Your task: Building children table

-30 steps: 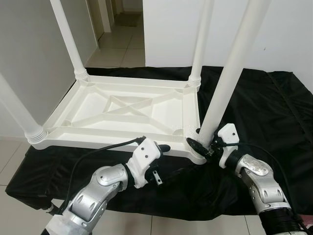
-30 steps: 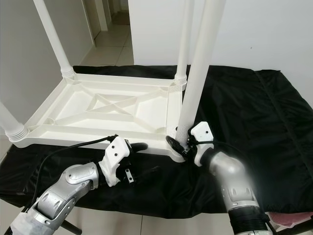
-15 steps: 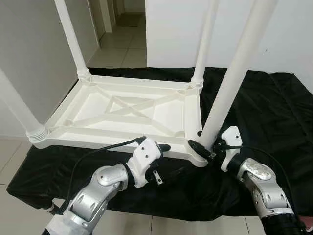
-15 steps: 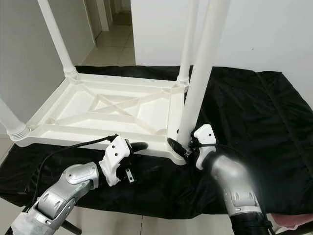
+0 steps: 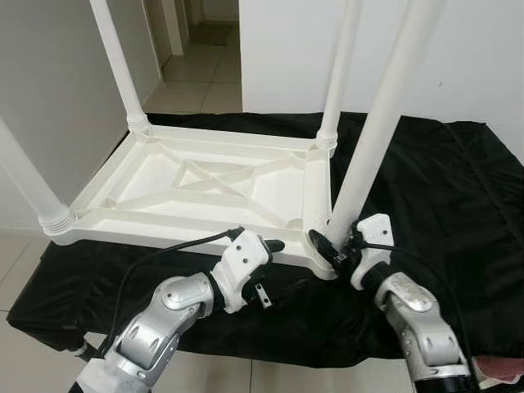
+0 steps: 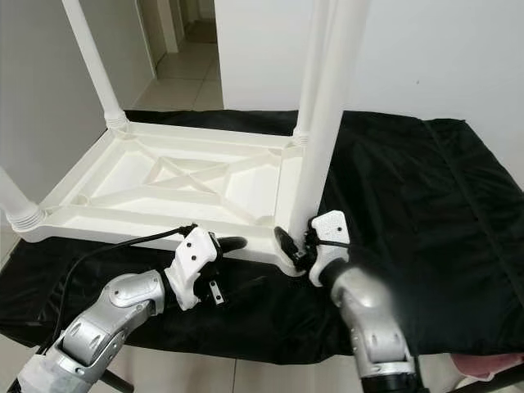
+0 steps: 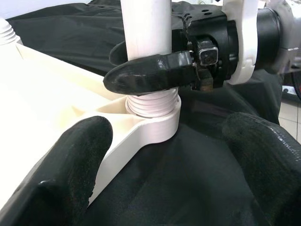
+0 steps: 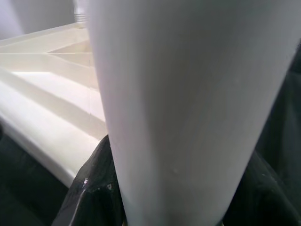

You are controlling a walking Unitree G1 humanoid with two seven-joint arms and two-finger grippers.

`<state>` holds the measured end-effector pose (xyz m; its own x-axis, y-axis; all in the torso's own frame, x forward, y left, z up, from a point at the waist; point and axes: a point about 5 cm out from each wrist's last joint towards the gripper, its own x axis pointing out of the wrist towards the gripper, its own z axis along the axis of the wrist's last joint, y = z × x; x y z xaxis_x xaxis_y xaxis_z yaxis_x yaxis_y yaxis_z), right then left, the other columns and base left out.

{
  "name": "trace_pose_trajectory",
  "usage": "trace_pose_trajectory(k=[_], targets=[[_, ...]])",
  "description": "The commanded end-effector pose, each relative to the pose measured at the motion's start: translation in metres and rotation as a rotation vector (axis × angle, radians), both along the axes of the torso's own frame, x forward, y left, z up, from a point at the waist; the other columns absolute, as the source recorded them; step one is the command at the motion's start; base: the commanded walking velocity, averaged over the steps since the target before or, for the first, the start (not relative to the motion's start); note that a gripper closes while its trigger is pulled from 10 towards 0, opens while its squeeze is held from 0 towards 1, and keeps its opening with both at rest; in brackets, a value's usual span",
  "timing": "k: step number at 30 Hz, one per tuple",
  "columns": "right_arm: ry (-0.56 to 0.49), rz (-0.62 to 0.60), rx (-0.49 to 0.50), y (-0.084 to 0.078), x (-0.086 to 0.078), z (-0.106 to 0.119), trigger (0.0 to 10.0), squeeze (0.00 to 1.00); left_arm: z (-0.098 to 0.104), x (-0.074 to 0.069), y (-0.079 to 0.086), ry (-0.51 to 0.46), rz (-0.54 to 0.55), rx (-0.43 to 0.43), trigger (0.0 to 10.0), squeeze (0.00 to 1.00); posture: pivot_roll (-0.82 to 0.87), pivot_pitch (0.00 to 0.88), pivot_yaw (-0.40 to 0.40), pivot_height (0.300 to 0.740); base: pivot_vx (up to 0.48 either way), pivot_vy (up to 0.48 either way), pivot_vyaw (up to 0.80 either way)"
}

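Note:
A white plastic children's table (image 5: 205, 184) lies upside down on a black cloth (image 5: 434, 180), with its legs pointing up. My right gripper (image 5: 332, 246) is shut on the base of the near right leg (image 5: 381, 115), just above the threaded corner socket (image 7: 155, 106). In the left wrist view, one black finger (image 7: 150, 73) wraps across the front of that leg. My left gripper (image 5: 282, 266) hovers low at the table's front edge, just left of that corner, open and holding nothing. Its fingertips (image 7: 61, 165) are spread wide.
The other legs stand at the far left (image 5: 115, 57), far right (image 5: 340, 65) and near left (image 5: 24, 180) corners. The cloth's front edge drops to a tiled floor (image 5: 24, 270). A white wall (image 5: 286, 49) is behind, with a doorway at the back left.
My right forearm has swung a little to the left while its gripper stays shut at the leg's base. The left arm has stayed put.

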<state>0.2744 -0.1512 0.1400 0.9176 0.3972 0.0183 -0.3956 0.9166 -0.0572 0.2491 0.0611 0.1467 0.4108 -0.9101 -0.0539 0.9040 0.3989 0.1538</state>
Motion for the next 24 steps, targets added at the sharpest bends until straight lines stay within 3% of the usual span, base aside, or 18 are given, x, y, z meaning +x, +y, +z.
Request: trace_pose_trajectory(k=[1, 10, 18, 24], targets=[[0.027, -0.067, 0.028, 0.004, 0.0, -0.003, 10.0, 0.0, -0.001, 0.0, 0.003, -0.003, -0.004, 0.017, 10.0, 0.0, -0.08, 0.027, 0.036, 0.74, 0.0, 0.0, 0.0], [0.06, -0.45, 0.061, 0.004, 0.001, -0.014, 10.0, 0.0, 0.001, 0.003, 0.007, -0.016, 0.014, 0.024, 10.0, 0.0, -0.07, 0.037, 0.035, 0.74, 0.0, 0.0, 0.0], [0.093, -0.584, 0.09, 0.01, -0.001, -0.02, 10.0, 0.0, 0.003, 0.006, 0.009, -0.026, 0.022, 0.028, 10.0, 0.0, -0.07, 0.033, 0.035, 0.74, 0.0, 0.0, 0.0], [0.076, -0.5, 0.128, 0.025, -0.001, -0.015, 10.0, 0.0, 0.002, 0.006, 0.01, -0.02, 0.028, 0.025, 10.0, 0.0, -0.07, 0.036, 0.033, 0.74, 0.0, 0.0, 0.0]])
